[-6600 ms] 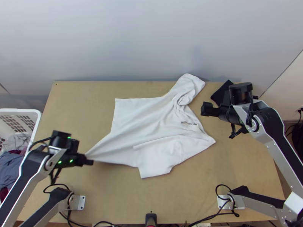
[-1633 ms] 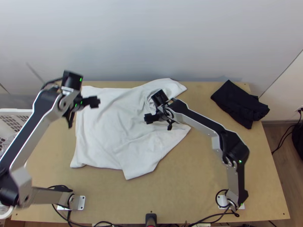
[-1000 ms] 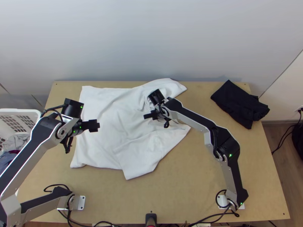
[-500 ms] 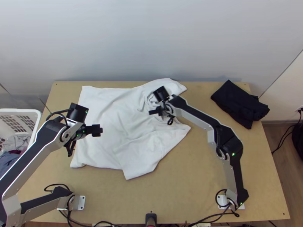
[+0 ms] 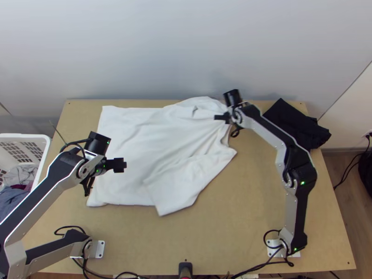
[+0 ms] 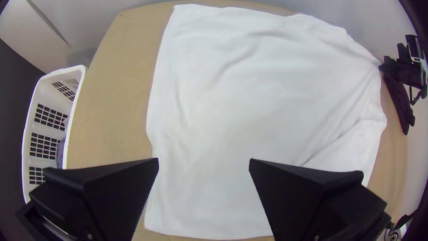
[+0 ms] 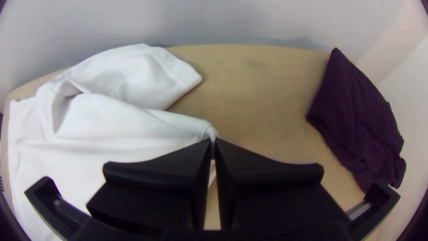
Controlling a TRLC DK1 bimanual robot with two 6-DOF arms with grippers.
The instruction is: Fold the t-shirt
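Taking the white laundry basket [image 5: 45,138] as your landmark, you have the white t-shirt [image 5: 139,144] beside it on the wooden table [image 5: 260,209], mostly spread, with creases in the part away from the basket. Your left gripper [image 5: 123,165] is over the shirt's basket-side part, fingers spread. Your right gripper [image 5: 217,117], farther from the basket, pinches shirt fabric between its fingers. Farthest from the basket lies a dark cloth [image 5: 290,121].
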